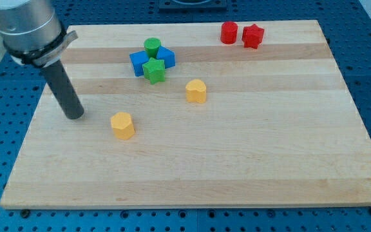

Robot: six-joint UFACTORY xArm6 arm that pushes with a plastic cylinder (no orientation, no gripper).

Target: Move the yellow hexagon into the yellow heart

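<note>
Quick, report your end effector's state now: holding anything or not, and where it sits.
My tip: a bare rod, nothing to open or close, holding nothing. It rests on the board, apart from the yellow hexagon, toward the view's left of it.

dark rod upright, my tip (74, 116) down

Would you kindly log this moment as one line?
tip left of hexagon, apart | heart up-right of hexagon, apart | push not begun
</note>
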